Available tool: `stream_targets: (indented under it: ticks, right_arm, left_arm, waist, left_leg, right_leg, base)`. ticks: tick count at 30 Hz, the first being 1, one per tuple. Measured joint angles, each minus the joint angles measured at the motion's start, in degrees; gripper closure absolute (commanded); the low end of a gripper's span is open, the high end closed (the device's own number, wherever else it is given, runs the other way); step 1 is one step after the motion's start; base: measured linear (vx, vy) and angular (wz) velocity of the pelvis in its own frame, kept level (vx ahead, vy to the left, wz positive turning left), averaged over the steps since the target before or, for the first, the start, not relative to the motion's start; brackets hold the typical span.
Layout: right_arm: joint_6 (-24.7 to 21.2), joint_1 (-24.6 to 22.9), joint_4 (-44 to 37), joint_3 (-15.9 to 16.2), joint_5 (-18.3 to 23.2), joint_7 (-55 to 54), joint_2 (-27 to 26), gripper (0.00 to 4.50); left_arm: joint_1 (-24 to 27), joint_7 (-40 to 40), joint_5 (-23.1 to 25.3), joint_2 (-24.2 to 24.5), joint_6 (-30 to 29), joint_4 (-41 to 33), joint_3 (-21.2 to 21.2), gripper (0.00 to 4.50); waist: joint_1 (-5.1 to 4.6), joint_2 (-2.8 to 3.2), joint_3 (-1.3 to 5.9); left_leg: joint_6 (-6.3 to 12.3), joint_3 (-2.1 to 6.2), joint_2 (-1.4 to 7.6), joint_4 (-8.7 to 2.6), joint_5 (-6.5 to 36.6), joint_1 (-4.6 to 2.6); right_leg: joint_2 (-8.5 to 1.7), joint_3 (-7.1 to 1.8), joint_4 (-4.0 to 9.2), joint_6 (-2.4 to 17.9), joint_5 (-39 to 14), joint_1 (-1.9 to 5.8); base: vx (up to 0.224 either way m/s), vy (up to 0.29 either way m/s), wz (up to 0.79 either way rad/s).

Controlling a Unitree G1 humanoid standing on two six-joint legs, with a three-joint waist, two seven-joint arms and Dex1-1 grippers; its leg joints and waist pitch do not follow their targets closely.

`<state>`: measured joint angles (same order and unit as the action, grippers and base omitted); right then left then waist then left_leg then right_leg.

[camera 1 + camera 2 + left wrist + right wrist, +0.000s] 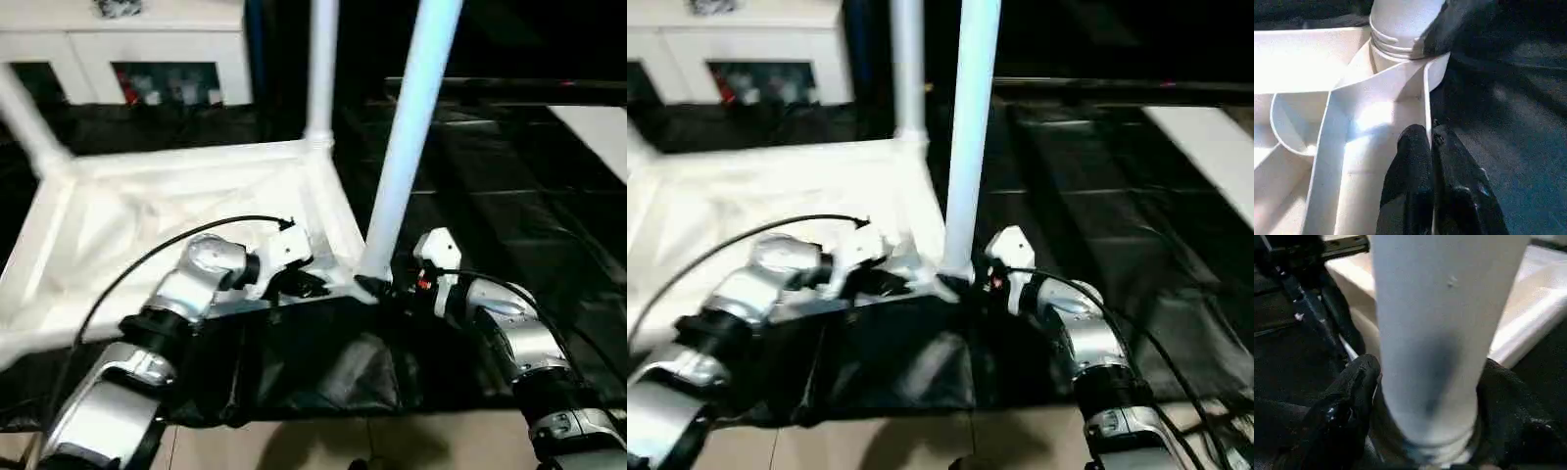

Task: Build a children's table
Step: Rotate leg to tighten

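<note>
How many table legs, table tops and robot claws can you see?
Table legs: 3 (near, far, left)
Table top: 1
Claws: 2 (left claw, right claw)
Total: 6

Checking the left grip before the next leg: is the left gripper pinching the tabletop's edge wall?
Yes: the left gripper is closed on the thin edge wall of the tabletop.

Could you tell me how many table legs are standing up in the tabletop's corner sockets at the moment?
3: the near leg between the right gripper's fingers, the far-corner leg, and the far-left leg. A fourth may be out of view.
</note>
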<state>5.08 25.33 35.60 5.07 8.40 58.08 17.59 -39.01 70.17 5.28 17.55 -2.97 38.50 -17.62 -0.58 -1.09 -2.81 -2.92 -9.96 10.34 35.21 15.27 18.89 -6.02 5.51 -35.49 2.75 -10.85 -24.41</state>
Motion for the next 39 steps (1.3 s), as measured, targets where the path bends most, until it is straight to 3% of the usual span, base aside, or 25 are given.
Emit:
stream_targets:
  ticks: [3, 4, 9, 30, 36, 39]
  right_arm:
    - [-1.0, 0.3, -0.3, 1.2, 0.4, 4.1, 1.7, 1.28]
    - [-1.2, 0.7, -0.3, 2.0, 0.4, 6.2, 2.3, 1.54]
    - [-1.3, 1.4, 0.2, 3.5, 0.3, 9.8, 2.8, 1.76]
    - [-3.6, 2.2, 0.0, 4.3, 0.8, 13.3, 3.2, 1.81]
    - [-3.7, 1.4, 1.2, 1.6, 0.8, 6.7, 1.2, 1.81]
    - [-3.4, 1.2, 2.7, -0.4, 0.4, -0.8, -1.3, 1.81]
  left_arm:
    - [0.1, 2.3, -0.7, 1.3, 1.4, -0.5, -0.7, 4.5]
    - [0.1, 3.5, -0.9, 2.2, 1.9, -0.6, -1.1, 4.5]
    - [0.5, 5.8, -1.0, 3.4, 2.6, -0.7, -1.4, 4.5]
    - [1.0, 7.7, -1.4, 4.5, 3.3, -1.7, -1.9, 4.5]
    - [0.7, 1.6, -0.5, 1.8, 0.1, -1.1, -1.0, 4.5]
    - [0.6, -3.8, 0.8, -0.7, -2.6, -1.1, -0.4, 4.5]
  waist:
    - [0.25, -0.13, 0.06]
    - [0.29, -0.27, 0.1]
    - [0.74, -0.42, 0.09]
    - [0.88, -0.62, 0.07]
    - [0.98, -0.72, 0.08]
    - [0.76, -0.79, 0.07]
  left_leg:
    - [0.01, 0.03, 0.0, 0.05, 0.0, 0.32]
    - [0.01, 0.06, 0.02, 0.1, 0.0, 0.33]
    - [-0.09, -0.08, 0.43, 0.59, -0.1, 0.37]
    - [-0.93, 0.09, 0.79, 0.38, -0.5, 0.38]
    - [-1.34, 0.11, 0.79, 0.39, -0.8, 0.27]
    - [-1.56, 0.14, 0.82, 0.38, -0.9, -0.01]
  right_leg:
    - [0.02, -0.04, -0.26, 0.2, -0.1, -0.45]
    - [0.03, -0.03, -0.33, 0.2, -0.2, -0.47]
    - [0.26, -0.06, -0.44, 0.2, -0.2, -0.36]
    - [0.72, -0.11, -0.51, 0.1, -0.1, -0.33]
    - [0.71, -0.16, -0.55, 0.0, 0.0, -0.11]
    - [0.72, -0.15, -0.37, -0.1, 0.0, 0.37]
  base:
    - [0.0, 0.0, 0.0]
    - [0.0, 0.0, 0.0]
    - [0.0, 0.0, 0.0]
    - [0.0, 0.0, 0.0]
    - [0.0, 0.0, 0.0]
    - [0.0, 0.0, 0.0]
